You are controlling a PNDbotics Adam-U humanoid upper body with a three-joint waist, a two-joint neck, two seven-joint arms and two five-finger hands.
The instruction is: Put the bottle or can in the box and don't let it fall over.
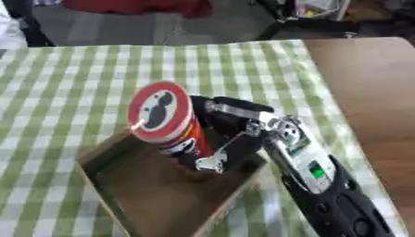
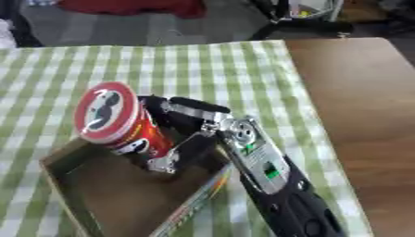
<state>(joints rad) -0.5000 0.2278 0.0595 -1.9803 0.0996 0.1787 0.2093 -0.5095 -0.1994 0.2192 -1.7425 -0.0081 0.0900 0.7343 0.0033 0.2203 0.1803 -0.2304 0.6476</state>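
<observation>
A red can (image 1: 166,121) with a red-and-white lid bearing a dark figure stands tilted at the far edge of an open cardboard box (image 1: 126,185). Its base sits down inside the box and its top leans toward the left. My right hand (image 1: 231,134) reaches in from the lower right and is open at the can, its fingers lying round the can's side and its thumb low near the base. My left hand shows in neither view.
The box lies on a green-and-white checked cloth (image 1: 97,78). Bare brown tabletop (image 2: 365,106) runs along the right side. Dark furniture legs and a red object stand on the floor beyond the far edge.
</observation>
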